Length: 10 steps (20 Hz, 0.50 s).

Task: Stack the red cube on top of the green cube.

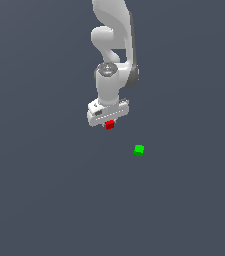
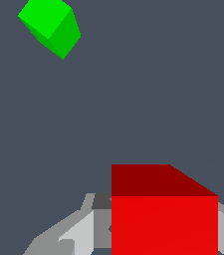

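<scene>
The red cube [image 1: 109,124] sits between the fingertips of my white gripper [image 1: 108,120], just under the hand in the exterior view. In the wrist view the red cube [image 2: 164,211] fills the space between the grey fingers [image 2: 83,233], which press against its two sides, so the gripper is shut on it. The green cube [image 1: 139,149] rests alone on the dark floor, a short way off toward the exterior view's right and nearer the camera. From the wrist, the green cube [image 2: 51,27] appears small and well apart from the held cube.
The white arm [image 1: 113,40] rises behind the gripper toward the top of the exterior view. A plain dark grey floor [image 1: 44,190] surrounds both cubes.
</scene>
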Motion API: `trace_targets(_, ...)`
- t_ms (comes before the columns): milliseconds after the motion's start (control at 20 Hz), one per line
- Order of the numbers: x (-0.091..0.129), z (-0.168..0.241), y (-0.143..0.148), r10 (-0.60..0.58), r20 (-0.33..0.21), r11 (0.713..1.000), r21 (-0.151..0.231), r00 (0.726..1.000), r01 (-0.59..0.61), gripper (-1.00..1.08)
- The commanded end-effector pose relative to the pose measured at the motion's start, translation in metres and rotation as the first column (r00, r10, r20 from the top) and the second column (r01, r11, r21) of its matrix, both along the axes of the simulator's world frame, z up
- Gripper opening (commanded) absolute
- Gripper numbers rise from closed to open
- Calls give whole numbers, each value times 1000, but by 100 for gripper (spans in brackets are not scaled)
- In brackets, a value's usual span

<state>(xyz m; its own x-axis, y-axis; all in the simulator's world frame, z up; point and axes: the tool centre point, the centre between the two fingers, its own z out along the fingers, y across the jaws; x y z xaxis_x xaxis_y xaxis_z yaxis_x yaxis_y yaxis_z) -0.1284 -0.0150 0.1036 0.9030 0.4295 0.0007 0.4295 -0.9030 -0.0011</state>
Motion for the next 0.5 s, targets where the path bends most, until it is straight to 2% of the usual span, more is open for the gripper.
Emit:
trace_targets(0,12,-5,19,0,1,1000,0,1000,0,-100)
trace_targets(450,65,-26,92,0,0,1000,-1,1000,0,-100)
